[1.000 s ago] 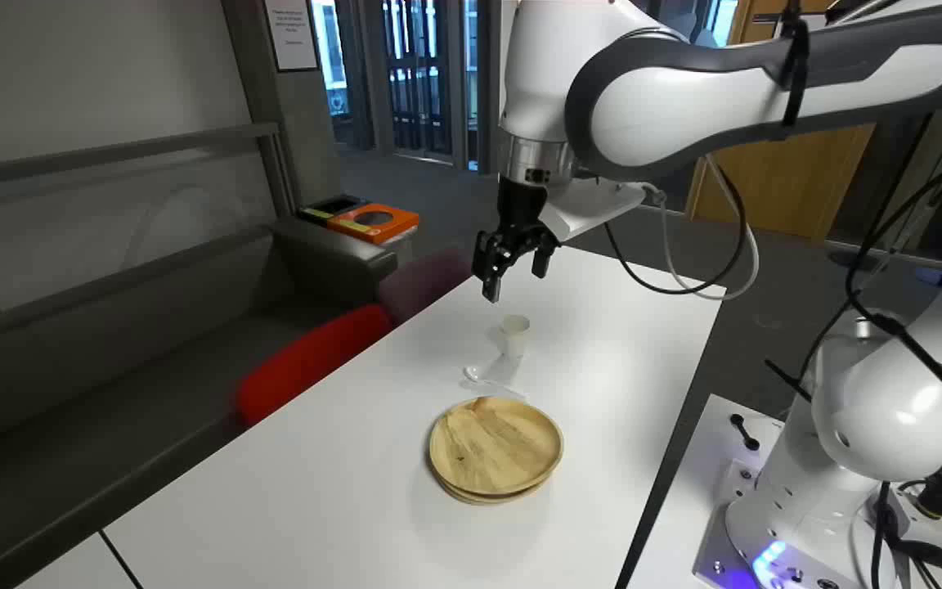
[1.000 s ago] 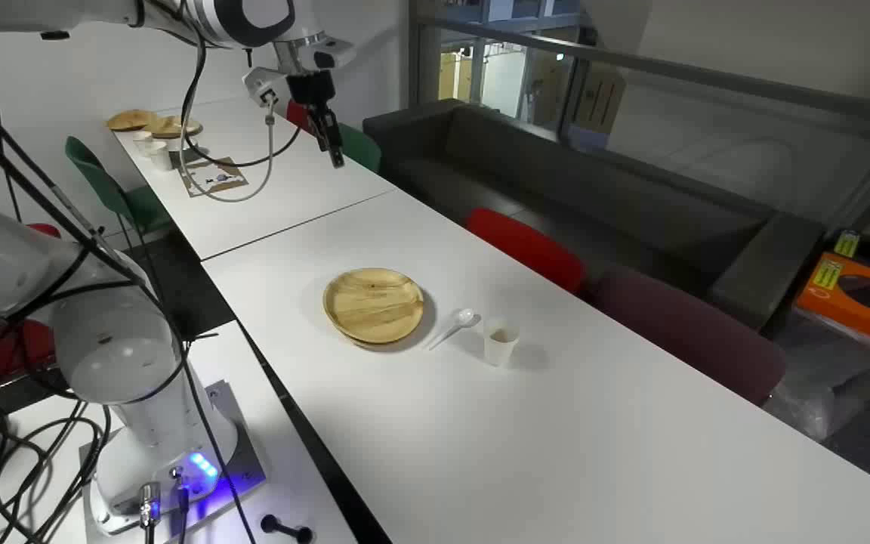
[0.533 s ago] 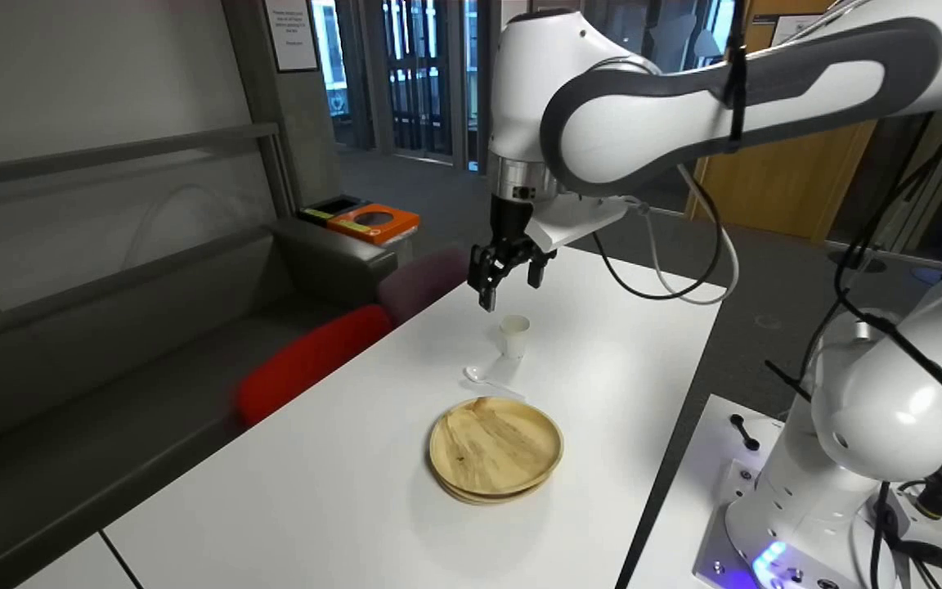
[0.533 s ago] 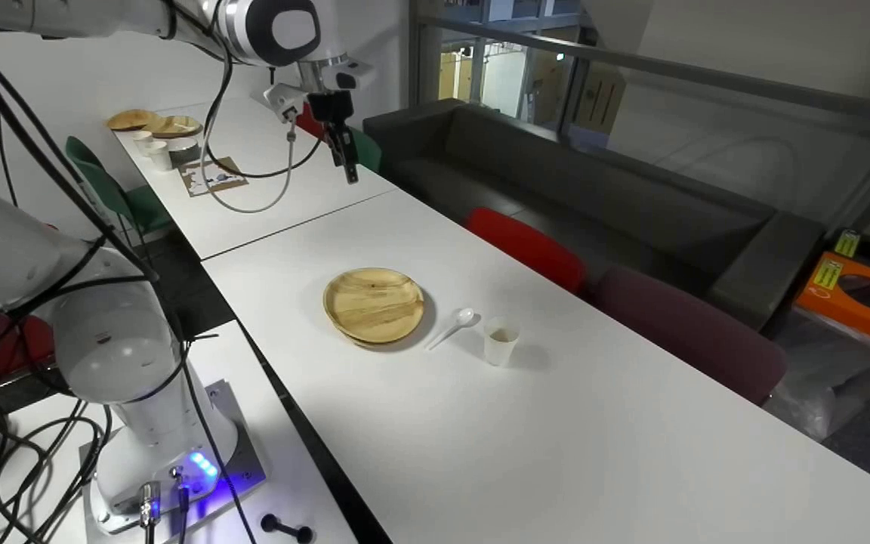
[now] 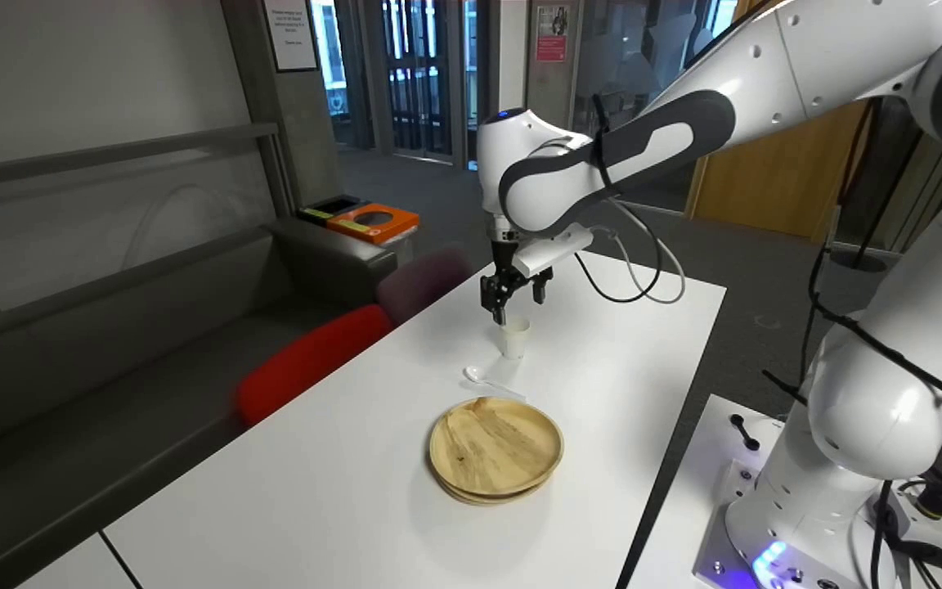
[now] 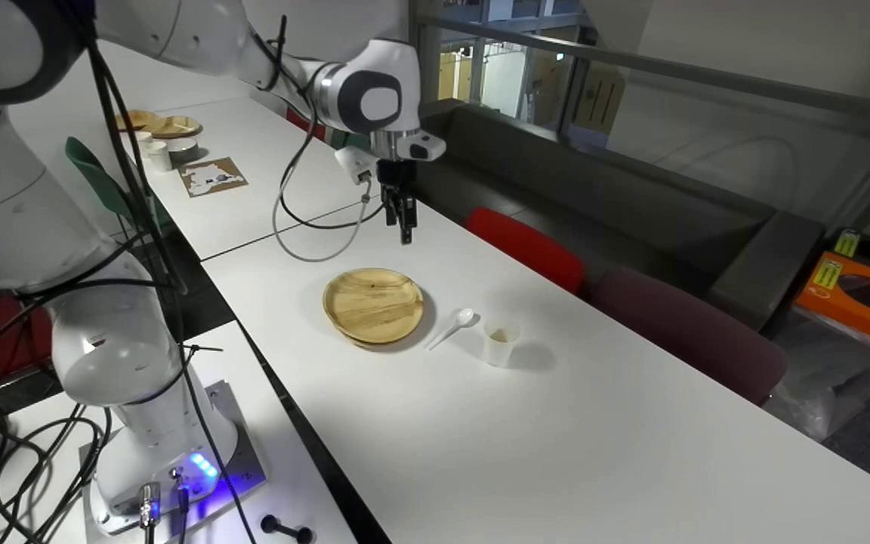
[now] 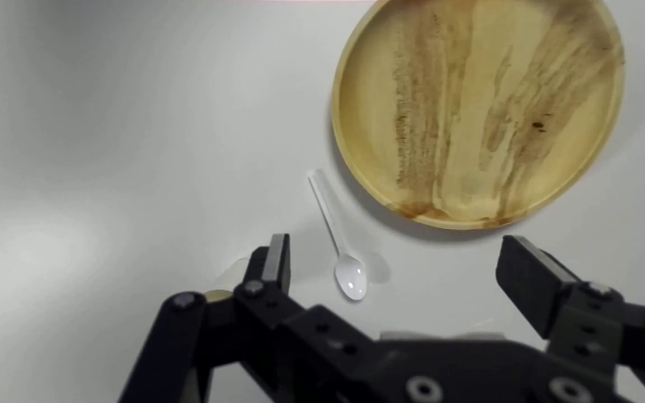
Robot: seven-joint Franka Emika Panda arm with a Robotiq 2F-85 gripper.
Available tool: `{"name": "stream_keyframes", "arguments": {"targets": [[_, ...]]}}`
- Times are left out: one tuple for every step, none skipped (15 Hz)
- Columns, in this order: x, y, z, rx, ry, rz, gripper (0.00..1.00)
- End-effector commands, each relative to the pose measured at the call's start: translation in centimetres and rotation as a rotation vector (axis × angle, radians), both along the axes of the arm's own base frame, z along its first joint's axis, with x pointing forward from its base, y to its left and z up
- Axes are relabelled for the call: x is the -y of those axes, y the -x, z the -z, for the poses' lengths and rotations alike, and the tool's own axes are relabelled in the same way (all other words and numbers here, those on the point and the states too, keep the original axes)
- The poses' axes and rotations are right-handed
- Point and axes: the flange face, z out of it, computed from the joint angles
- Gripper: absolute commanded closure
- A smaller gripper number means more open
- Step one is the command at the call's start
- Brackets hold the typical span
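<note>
My gripper (image 7: 394, 253) hangs in the air above the white table, its two fingers spread wide with nothing between them. Below the gap in the wrist view lies a white plastic spoon (image 7: 350, 277), bowl toward the gripper. A stack of round wooden plates (image 7: 468, 112) fills the upper right there. The pale cup (image 7: 234, 274) is mostly hidden behind the left finger. In an exterior view the cup (image 5: 515, 339) stands upright, just under one fingertip in the picture. Another exterior view places the gripper (image 6: 399, 228) beyond the plates (image 6: 373, 306), apart from the spoon (image 6: 464, 317) and cup (image 6: 499, 344).
Red (image 6: 529, 245) and maroon (image 6: 688, 332) chairs stand along the table's far side, with a dark sofa (image 6: 593, 181) behind them. More plates (image 6: 174, 127), cups (image 6: 158, 157) and a picture board (image 6: 212, 177) lie on the adjoining table. Cables loop from the wrist.
The arm has come down toward the table, carrying the open gripper lower and closer to the plates, spoon and cup. Those objects have stayed where they were.
</note>
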Motion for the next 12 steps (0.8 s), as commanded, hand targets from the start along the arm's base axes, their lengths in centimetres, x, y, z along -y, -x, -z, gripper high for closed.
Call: {"name": "stream_keyframes", "arguments": {"targets": [[1.8,-2.9,2.4,-0.013,0.024,0.055,0.0],[1.4,-1.3,2.0,-0.023,0.007,0.028,0.0],[1.8,-1.8,2.8,-0.031,0.007,0.04,0.0],[1.9,-2.2,3.3,-0.039,0.007,0.044,0.0],[1.8,-2.5,3.4,-0.041,0.006,0.046,0.0],[1.8,-2.6,3.4,-0.04,0.006,0.045,0.0],[1.7,-2.6,3.3,-0.037,0.006,0.045,0.0],[1.7,-2.7,3.2,-0.035,0.006,0.045,0.0],[1.7,-2.7,3.2,-0.034,0.006,0.045,0.0],[1.7,-2.7,3.1,-0.034,0.006,0.045,0.0],[1.7,-2.7,3.1,-0.034,0.006,0.045,0.0],[1.7,-2.7,3.1,-0.034,0.006,0.045,0.0]]}}
